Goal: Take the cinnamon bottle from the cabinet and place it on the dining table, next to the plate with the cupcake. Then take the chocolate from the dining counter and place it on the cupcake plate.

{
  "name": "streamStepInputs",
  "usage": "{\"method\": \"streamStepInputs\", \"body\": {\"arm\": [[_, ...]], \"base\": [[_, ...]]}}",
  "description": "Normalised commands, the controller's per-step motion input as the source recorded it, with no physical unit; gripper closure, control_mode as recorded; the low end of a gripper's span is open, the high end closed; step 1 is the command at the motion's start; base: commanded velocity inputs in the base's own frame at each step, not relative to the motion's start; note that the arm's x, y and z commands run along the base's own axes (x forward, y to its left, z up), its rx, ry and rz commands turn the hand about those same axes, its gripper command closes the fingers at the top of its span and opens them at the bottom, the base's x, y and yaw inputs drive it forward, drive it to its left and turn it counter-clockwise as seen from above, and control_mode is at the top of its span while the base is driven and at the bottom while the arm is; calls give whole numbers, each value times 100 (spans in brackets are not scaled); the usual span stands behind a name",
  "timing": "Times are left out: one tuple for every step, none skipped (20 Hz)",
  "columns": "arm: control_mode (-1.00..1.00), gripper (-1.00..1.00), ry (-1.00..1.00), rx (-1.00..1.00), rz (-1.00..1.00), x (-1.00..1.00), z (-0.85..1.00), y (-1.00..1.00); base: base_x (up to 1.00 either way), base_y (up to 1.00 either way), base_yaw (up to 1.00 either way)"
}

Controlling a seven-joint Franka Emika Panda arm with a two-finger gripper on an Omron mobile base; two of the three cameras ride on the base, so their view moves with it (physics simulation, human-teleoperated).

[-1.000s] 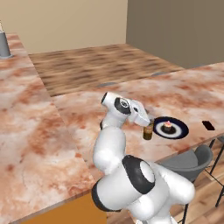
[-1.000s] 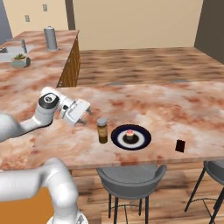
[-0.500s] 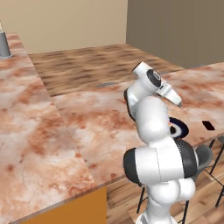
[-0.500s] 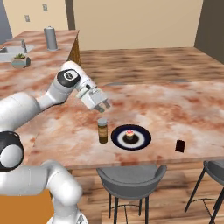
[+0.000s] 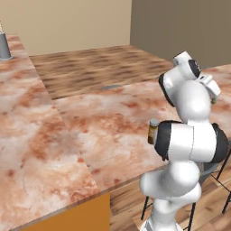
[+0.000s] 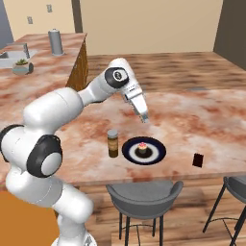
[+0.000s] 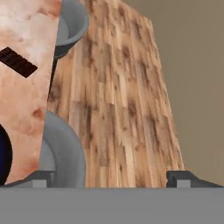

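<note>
The cinnamon bottle [image 6: 113, 143] stood upright on the dining table [image 6: 202, 115], just beside the plate [image 6: 156, 153] on the side nearer the arm's base, close to the rim though I could not tell whether it touched. That looked like a finished placement rather than a pause: the bottle was free of the gripper [image 6: 144, 117], which hung above the table and above the plate, its jaws spread wide and holding nothing. The hand's own camera bore that out, with the two finger tips [image 7: 180, 178] far apart at the bottom and only floor, stool seats and the table edge between them. The plate held one thing, the cupcake [image 6: 141, 148], sitting roughly at its middle with a good ring of dark plate left bare around it, room enough, I judged, for something small to be set beside it. The chocolate [image 6: 197, 160], a small dark bar, lay flat on the stone near the table's front edge, apart from the plate on its far side from the bottle, and untouched. The hand camera caught it as a dark strip [image 7: 17, 62] on the marbled top. With the jaws empty, the second half of the job seemed the step in hand.
</note>
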Motion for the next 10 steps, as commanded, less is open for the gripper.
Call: {"method": "streamStepInputs", "body": {"arm": [[-100,-100,18,32,28,-12,-8,-92],[-100,-100,15,34,28,-14,-9,-92],[-100,-100,15,37,28,-16,-17,-92],[-100,-100,13,44,25,-18,-19,-94],[-100,-100,14,49,22,-18,-21,-99],[-100,-100,15,48,22,-14,-36,-100],[-100,-100,15,46,23,-8,-51,-100],[-100,-100,16,47,23,-7,-52,-100],[-100,-100,14,45,27,-4,-61,-96],[-100,-100,9,46,29,0,-72,-92]], "base": [[0,0,0],[0,0,0],[0,0,0],[0,0,0],[0,0,0],[0,0,0],[0,0,0],[0,0,0],[0,0,0],[0,0,0]]}}
